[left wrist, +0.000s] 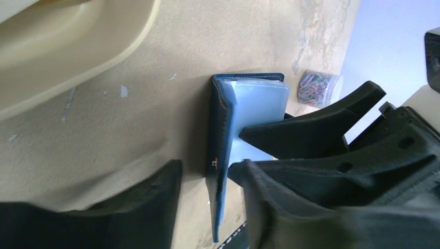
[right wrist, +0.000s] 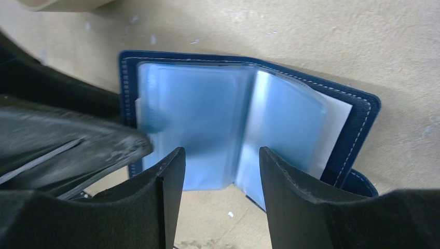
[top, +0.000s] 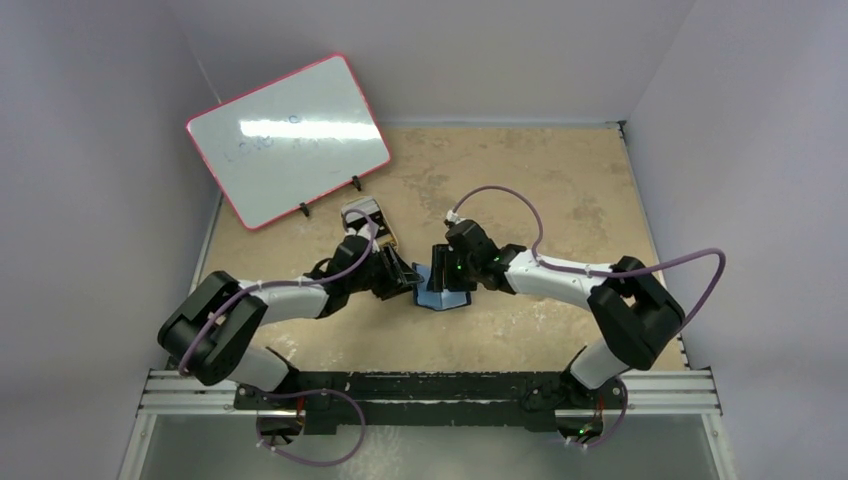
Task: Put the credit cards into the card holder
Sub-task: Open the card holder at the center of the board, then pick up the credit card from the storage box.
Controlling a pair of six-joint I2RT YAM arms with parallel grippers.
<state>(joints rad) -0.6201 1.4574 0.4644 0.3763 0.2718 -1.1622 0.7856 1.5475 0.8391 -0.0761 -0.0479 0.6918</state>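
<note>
Card holder (top: pixel 441 288) lies open at centre of table (top: pixel 560 200), btwn the two arms, glossy pockets up. L gripper (left wrist: pixel 211 171): fingers apart, either side of holder's raised navy cover, not clamped on it. R gripper (right wrist: pixel 220 161): fingers wide apart over the pocket fold, tips approx. on the clear sleeves, gripping nothing.

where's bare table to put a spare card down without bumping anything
Bare table: far right, between the right arm and the far edge; also the near strip between the card holder and the arm bases. Crowded: mid-table, where the left gripper and right gripper meet at the card holder, tin and whiteboard just behind.
</note>
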